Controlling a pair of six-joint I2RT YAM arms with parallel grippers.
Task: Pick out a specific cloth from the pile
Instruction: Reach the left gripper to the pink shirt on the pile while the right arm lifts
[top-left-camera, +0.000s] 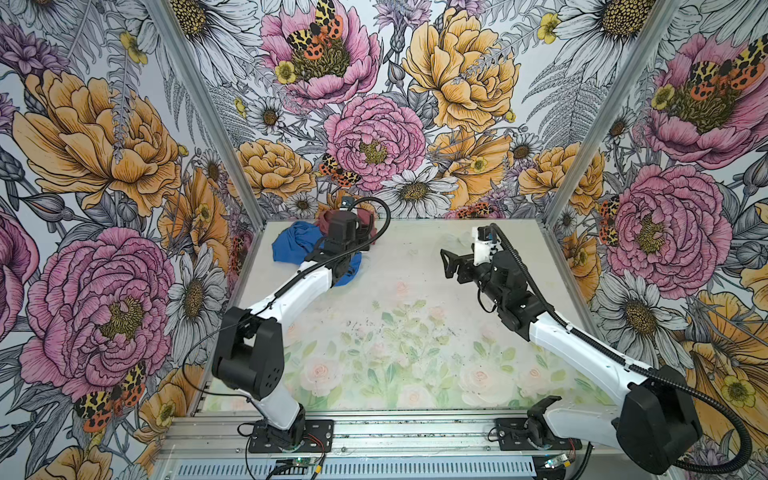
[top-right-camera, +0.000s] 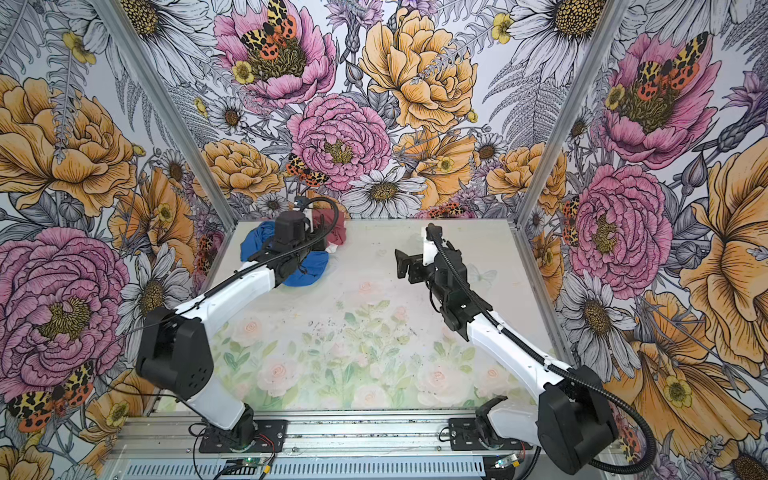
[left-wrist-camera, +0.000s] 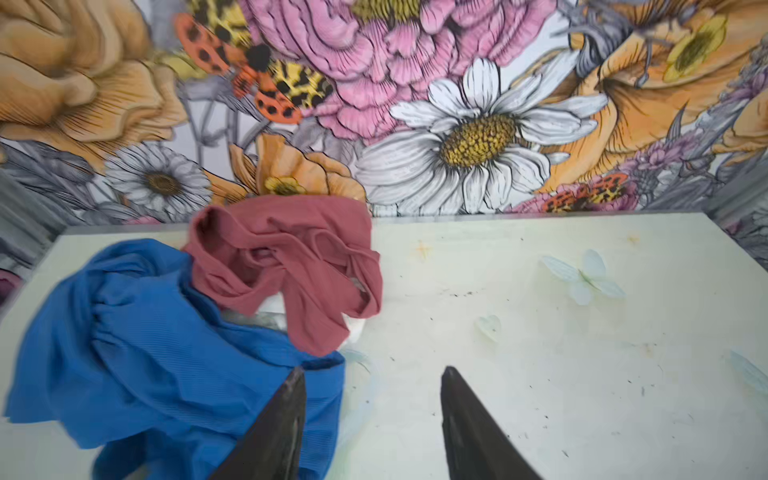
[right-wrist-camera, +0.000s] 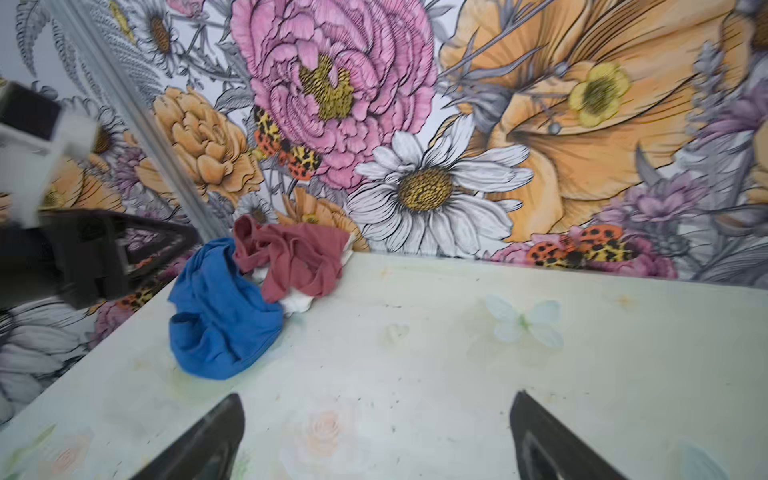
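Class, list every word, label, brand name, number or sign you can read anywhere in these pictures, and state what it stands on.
None: no readable text in any view.
Royal blue cloth: no label showing.
Dusty red cloth: no label showing.
White cloth, mostly hidden: nothing showing.
Flowered wallpaper and pale rose-printed tabletop: pictures only.

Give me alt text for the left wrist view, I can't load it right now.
A heap of cloths sits on the pale table by the floral back wall: a royal blue cloth, a dusty red cloth draped beside it, and a sliver of white cloth peeking from under the red. The left gripper is open, one fingertip over the blue cloth's edge, nothing held.
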